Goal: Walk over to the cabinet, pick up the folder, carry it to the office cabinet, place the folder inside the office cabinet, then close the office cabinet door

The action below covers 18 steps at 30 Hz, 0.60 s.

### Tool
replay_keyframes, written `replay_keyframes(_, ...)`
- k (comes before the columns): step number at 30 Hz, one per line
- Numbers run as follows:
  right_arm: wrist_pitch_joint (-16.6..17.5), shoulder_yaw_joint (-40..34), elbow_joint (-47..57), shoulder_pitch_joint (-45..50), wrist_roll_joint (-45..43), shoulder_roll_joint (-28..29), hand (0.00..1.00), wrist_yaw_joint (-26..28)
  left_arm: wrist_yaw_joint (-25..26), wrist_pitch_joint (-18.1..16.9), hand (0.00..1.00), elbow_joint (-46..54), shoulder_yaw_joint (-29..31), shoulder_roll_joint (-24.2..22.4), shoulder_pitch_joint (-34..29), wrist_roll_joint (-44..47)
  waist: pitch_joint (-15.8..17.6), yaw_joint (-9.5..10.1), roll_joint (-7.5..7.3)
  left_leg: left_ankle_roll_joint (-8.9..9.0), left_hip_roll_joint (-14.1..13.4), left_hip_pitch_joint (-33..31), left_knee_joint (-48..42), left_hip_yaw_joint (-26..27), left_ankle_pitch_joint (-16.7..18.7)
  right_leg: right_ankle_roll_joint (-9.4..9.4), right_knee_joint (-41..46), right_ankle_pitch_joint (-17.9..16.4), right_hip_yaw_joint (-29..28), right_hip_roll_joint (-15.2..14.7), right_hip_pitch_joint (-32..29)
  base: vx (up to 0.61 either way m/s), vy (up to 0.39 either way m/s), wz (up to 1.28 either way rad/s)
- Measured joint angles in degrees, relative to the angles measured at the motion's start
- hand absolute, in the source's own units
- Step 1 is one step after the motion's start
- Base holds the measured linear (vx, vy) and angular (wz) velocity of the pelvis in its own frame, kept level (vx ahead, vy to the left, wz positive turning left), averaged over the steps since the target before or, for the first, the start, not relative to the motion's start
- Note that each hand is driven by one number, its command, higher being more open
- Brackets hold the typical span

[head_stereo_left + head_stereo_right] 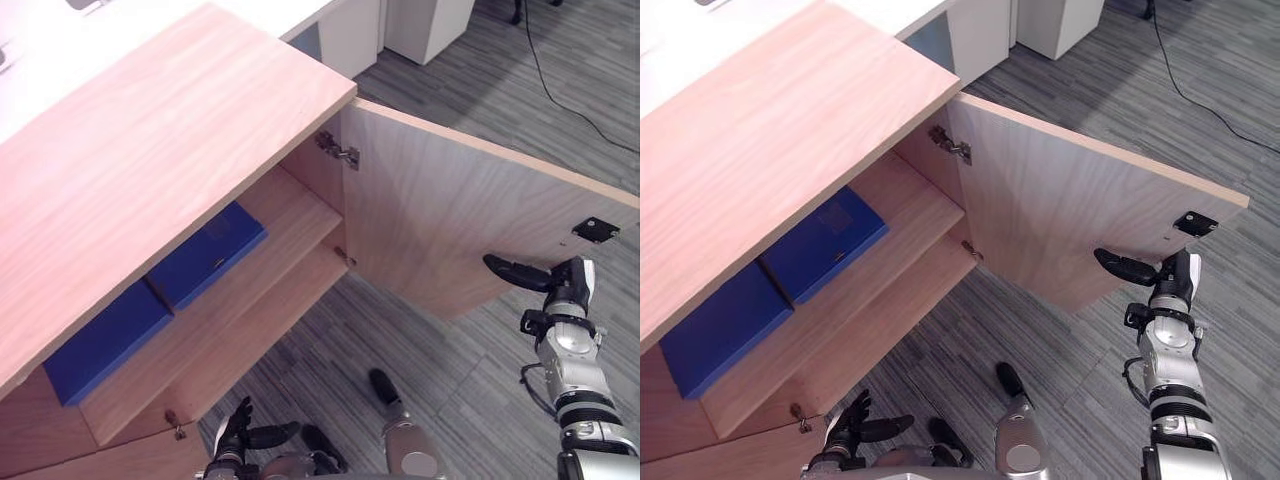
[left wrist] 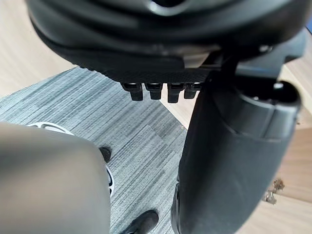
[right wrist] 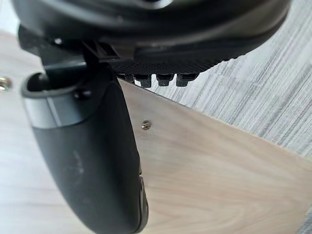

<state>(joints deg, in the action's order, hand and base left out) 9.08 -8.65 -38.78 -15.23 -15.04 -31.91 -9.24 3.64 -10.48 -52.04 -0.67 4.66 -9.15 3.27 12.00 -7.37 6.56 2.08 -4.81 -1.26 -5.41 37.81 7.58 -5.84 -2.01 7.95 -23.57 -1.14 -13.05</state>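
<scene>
Door (image 1: 440,220) stood wide, inner face just beside right robot hand (image 1: 565,288): nearer hand, open, empty. Left robot hand (image 1: 243,432) open, low, well apart. Folder (image 1: 205,255) lay on shelf (image 1: 290,215).

The upper shelf (image 1: 300,215) holds 2 blue folders (image 1: 205,255) lying flat, side by side.

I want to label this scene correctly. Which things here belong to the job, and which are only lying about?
Belong to the job: office cabinet; its open door; blue folders on the upper shelf; right hand by the door; left hand, low in front.

Only lying about: white furniture behind the cabinet; grey carpet.
</scene>
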Motion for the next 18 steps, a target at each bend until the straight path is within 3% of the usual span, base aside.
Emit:
replay_keyframes(5, -0.21, -0.29, 10.49, 8.45, 3.02, 0.61, 1.0, -0.79, -0.03, -0.02, 1.0, 0.18, -0.63, -0.62, 0.48, -0.91, 0.31, -0.36, 0.48, 0.1, -0.13, -0.43, -0.86, -1.38, 0.36, -0.01, 0.02, 0.0, 0.48, -0.09, 0.03, -0.02, -0.021, 0.04)
replay_keyframes(7, -0.23, -0.59, 18.65, 14.55, 4.89, 2.86, 1.0, -0.68, -0.03, 0.09, 1.0, -0.21, -0.28, -1.19, 0.46, -1.31, 0.36, -0.97, 0.54, 0.08, -0.23, -0.46, -0.92, -1.63, 0.36, 0.01, -0.1, 0.02, 0.6, 0.03, 0.1, -0.04, -0.035, 0.01)
replay_keyframes(10, 0.5, 0.06, 35.66, 26.94, 7.6, 10.71, 1.0, -0.16, 0.0, 0.12, 1.0, -0.63, 0.84, -2.73, 0.59, -2.71, 0.54, -2.59, 0.24, 0.11, -0.85, -0.14, -1.79, -1.8, 0.49, 0.24, -1.38, 0.65, 0.7, 0.19, 1.32, -0.05, -0.047, -0.02)
replay_keyframes(12, 0.89, 1.88, 39.07, 30.75, 8.34, 12.7, 1.0, 0.22, 0.0, 0.12, 1.0, -0.74, 0.84, -3.06, 0.75, -2.83, 0.64, -3.02, 0.03, 0.22, -1.02, -0.09, -2.1, -1.81, 0.6, 0.26, -1.56, 0.75, 0.72, 0.24, 1.5, -0.02, -0.019, -0.01)
replay_keyframes(14, 2.05, 6.14, 42.98, 36.82, 8.49, 15.1, 1.0, 1.24, -0.06, 0.18, 1.0, -1.92, 0.83, -3.35, 1.54, -3.69, 0.62, -3.61, -0.34, 0.26, -1.32, -0.09, -2.73, -1.78, 0.8, 0.32, -1.91, 1.0, 0.69, 0.29, 1.82, -0.02, -0.016, -0.02)
replay_keyframes(18, 2.42, 16.32, 46.11, 46.04, 8.33, 16.36, 1.0, 7.01, -0.12, 0.25, 1.0, -3.79, 0.84, -2.12, 2.95, -4.63, 0.33, -3.87, -2.98, 0.53, -2.31, 0.76, -4.2, -1.87, 1.21, 0.67, -1.91, 1.3, 0.83, 0.84, 3.22, -0.03, -0.039, -0.01)
